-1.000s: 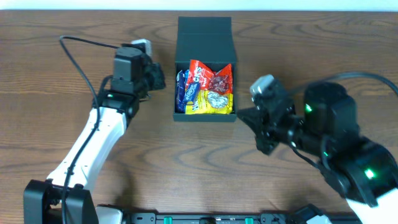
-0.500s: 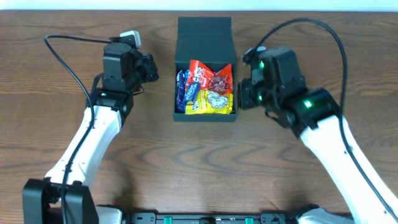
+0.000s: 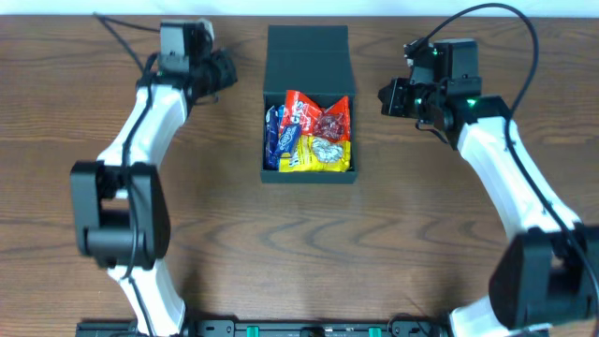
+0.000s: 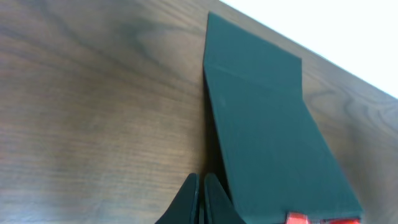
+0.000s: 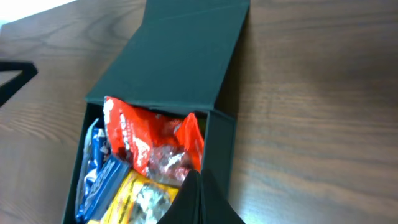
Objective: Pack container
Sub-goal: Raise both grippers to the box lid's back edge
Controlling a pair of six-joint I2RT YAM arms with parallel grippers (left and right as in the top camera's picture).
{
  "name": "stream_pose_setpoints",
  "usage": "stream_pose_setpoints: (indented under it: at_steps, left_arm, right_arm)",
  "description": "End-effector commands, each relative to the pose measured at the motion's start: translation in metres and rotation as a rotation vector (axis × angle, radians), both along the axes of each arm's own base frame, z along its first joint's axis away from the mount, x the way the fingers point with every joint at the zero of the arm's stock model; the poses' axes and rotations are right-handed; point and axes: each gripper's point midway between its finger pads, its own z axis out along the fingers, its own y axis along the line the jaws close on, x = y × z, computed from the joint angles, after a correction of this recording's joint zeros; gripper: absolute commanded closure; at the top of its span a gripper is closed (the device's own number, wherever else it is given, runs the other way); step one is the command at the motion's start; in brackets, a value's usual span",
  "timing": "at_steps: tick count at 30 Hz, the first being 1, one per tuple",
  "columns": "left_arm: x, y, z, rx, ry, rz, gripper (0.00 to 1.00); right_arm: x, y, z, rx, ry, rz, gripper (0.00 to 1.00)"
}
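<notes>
The container [image 3: 307, 56] is a dark teal box in the middle of the table, its flap lid lying open toward the far edge. Red [image 3: 309, 112], blue [image 3: 276, 136] and yellow [image 3: 318, 154] snack packets fill it. My left gripper [image 3: 228, 71] is shut and empty, just left of the open lid. In the left wrist view its fingertips [image 4: 201, 186] sit pressed together beside the lid [image 4: 267, 137]. My right gripper [image 3: 385, 96] is shut and empty, just right of the box. Its tips [image 5: 198, 180] hover by the box's right wall, next to the red packet [image 5: 149, 140].
Brown wood table [image 3: 281, 243] runs all around the box. A pale strip marks the table's far edge [image 3: 56, 7]. Black cables [image 3: 496, 14] loop from both arms over the back corners.
Both arms have swung toward the back of the table. The right gripper came from the front right up to the box's right side; the left moved back to beside the lid.
</notes>
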Motion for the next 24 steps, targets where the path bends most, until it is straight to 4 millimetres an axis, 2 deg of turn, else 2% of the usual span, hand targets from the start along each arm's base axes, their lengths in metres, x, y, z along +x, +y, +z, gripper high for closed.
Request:
stream_pose_setpoints:
  at_steps: [1, 8, 15, 18, 24]
  left_arm:
    - [0.018, -0.007, -0.006, -0.034, 0.031, -0.025, 0.94]
    - [0.037, -0.016, -0.040, -0.071, 0.122, -0.048, 0.94]
    - [0.041, -0.019, -0.059, -0.097, 0.160, -0.039, 0.94]
    - [0.041, -0.021, -0.062, -0.114, 0.169, -0.040, 0.95]
    - [0.041, -0.029, -0.061, -0.125, 0.163, -0.055, 0.95]
  right_arm:
    - [0.010, 0.001, -0.021, 0.061, 0.040, 0.002, 0.98]
    - [0.043, 0.002, -0.064, 0.172, 0.054, -0.042, 0.99]
    - [0.061, 0.004, -0.107, 0.235, 0.098, -0.093, 0.98]
    - [0.068, 0.006, -0.117, 0.261, 0.110, -0.108, 0.98]
    - [0.085, 0.017, -0.124, 0.310, 0.099, -0.097, 0.98]
